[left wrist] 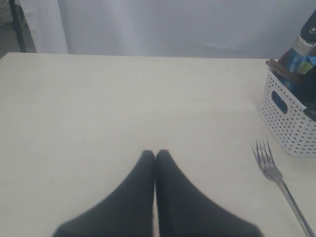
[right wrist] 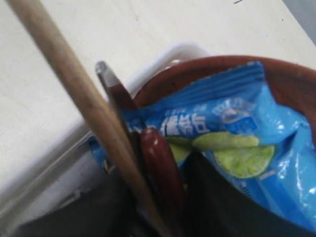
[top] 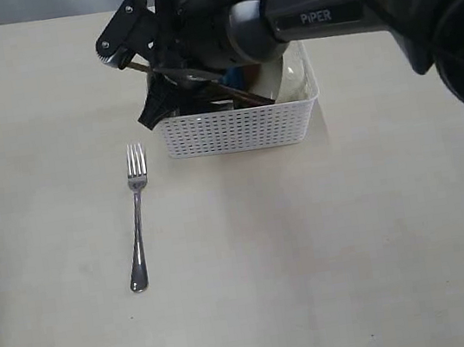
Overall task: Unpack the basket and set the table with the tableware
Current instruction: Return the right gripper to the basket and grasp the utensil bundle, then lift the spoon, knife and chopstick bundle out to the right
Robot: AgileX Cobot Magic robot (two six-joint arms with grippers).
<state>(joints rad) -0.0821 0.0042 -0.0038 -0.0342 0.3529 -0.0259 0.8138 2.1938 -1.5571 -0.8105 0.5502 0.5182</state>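
Note:
The white perforated basket (top: 234,129) stands at the back of the table (top: 355,234). My right gripper (top: 156,106) reaches down into the basket's left end. In the right wrist view its dark fingers (right wrist: 222,202) close round the reddish-brown wooden spoon handle (right wrist: 158,168), and a wooden chopstick (right wrist: 74,84) lies slanted against it. A steel knife tip (right wrist: 102,69) pokes up beside them. The brown plate (right wrist: 291,79) and cream bowl (top: 288,78) are in the basket. The steel fork (top: 137,218) lies on the table. My left gripper (left wrist: 155,154) is shut and empty, hovering over bare table.
A blue chip bag (right wrist: 237,128) fills much of the basket and leans against the plate. The basket (left wrist: 289,118) and fork (left wrist: 276,177) also show in the left wrist view. The right arm's dark body (top: 321,12) stretches over the back right of the table.

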